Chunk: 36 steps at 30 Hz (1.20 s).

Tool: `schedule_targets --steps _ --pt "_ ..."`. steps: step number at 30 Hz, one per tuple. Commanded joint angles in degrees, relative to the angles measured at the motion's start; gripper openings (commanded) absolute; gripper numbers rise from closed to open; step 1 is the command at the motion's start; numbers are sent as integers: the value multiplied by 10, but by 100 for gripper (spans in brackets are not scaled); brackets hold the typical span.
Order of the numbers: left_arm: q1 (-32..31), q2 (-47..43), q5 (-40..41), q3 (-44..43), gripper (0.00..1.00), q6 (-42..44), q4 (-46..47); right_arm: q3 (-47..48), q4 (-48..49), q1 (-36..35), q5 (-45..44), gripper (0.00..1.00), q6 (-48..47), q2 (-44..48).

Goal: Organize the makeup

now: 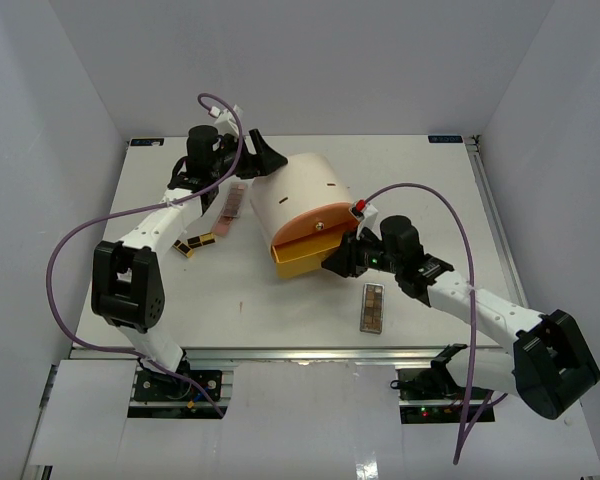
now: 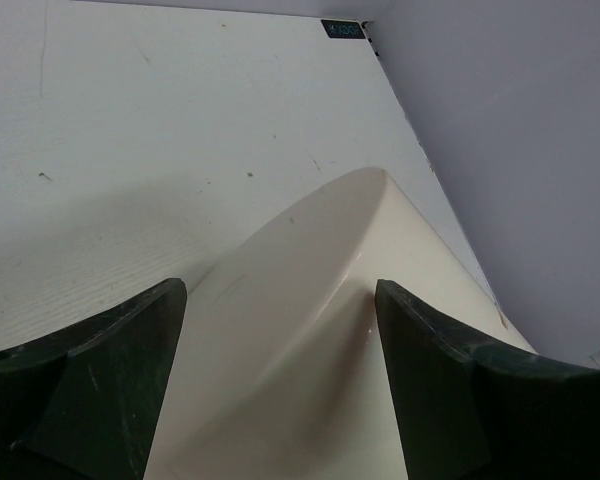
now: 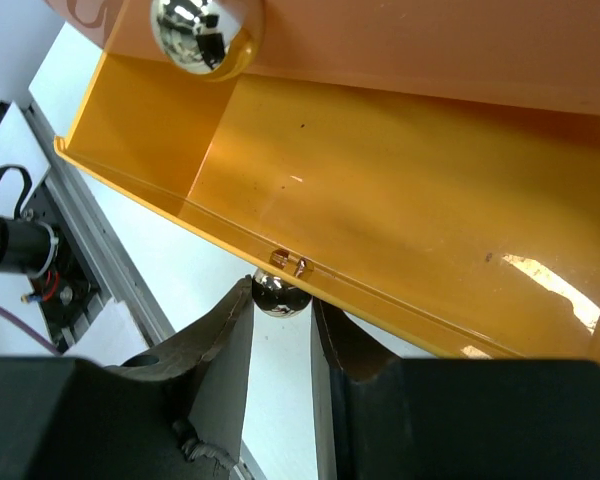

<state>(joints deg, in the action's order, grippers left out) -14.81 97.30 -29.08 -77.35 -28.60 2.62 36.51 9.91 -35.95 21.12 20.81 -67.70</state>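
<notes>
Right end effector (image 3: 280, 300): pinches knob (image 3: 277, 293) of yellow drawer (image 3: 400, 170), at cylinder (image 1: 295, 190) front
Left end effector (image 2: 280, 292): spread astride cylinder back

No legible txt anywhere; in left wrist view the table (image 2: 130, 120) has a small dark sticker (image 2: 343, 29) at its far corner w/ bluish print, too small & blurred to read; top external view shows 2 blue-tinted labels on the table's far edge, the far-left sticker (image 1: 146, 142) & the far-right sticker (image 1: 446, 138), both unreadable at this res.; right wrist view has a pale curved stroke (image 3: 85, 12) on the orange panel (image 3: 430, 40) at top left, cut off by frame edge; can't tell if it's a letter.
</notes>
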Motion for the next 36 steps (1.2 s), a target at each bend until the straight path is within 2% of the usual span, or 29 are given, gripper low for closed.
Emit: schedule_targets --steps 1,13,17,20,26,34,36 --pt "-2 -26 12 -3 87 0 7 -7 -6 -6 74 12 -48 25" --pt "-2 -164 63 20 87 118 -69 0 -24 6 64 13 -61 38" --pt "-13 -214 15 34 87 168 -99 1 -24 11 62 14 -60 37" --pt "-55 -230 12 32 88 210 -156 2 -24 15 59 14 -61 35" --pt "-195 -282 157 92 87 298 -215 7 -21 20 60 14 -57 34" --pt "-294 -282 284 123 87 323 -226 1 -12 28 61 15 -52 36" --pt "-324 -266 353 124 87 333 -226 1 -12 30 62 15 -50 38"
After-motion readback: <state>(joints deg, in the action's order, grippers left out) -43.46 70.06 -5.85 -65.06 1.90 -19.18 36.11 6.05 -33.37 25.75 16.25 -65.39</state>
